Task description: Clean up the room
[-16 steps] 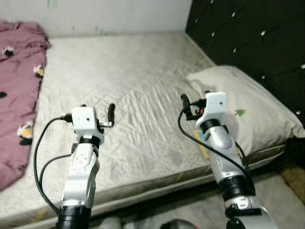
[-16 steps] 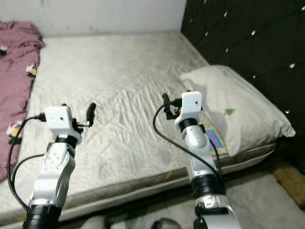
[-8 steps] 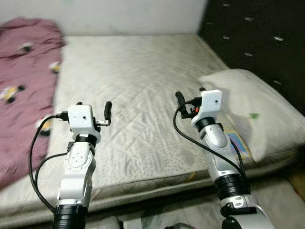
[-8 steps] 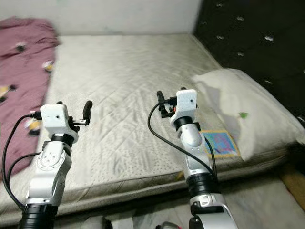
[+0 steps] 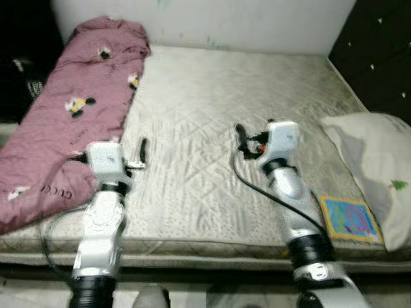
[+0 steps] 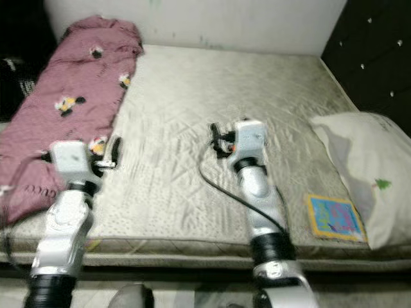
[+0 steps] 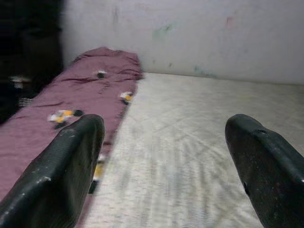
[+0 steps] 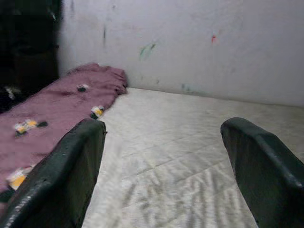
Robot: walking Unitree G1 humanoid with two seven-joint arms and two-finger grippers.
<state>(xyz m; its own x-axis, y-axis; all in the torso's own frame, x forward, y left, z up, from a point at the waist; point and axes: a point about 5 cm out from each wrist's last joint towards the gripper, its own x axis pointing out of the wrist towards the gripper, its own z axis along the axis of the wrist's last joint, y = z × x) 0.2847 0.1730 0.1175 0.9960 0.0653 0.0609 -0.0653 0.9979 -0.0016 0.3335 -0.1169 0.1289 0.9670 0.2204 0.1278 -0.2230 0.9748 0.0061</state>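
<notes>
Camera has swung left since the earlier frames; arms unchanged. Tidying not begun: crumpled maroon patterned blanket (image 5: 70, 122) lies along the left side of the quilted cream mattress (image 5: 212, 115). Left gripper (image 7: 166, 166) and right gripper (image 8: 161, 166) gape wide, empty, blanket ahead-left, untouched.

Both your silver arms are raised in front of you, bent at the elbow, forearms angled up and forward with black cables looping from each wrist. Your left gripper (image 7: 161, 156) is held out level, its two black fingers (image 7: 61, 175) spread wide apart with nothing between them, the white wrist block sitting above the forearm. Your right gripper (image 8: 159, 161) matches that pose on the other side, its fingers (image 8: 266, 166) parted just as widely and empty, and it is held a little further forward than the left.
</notes>
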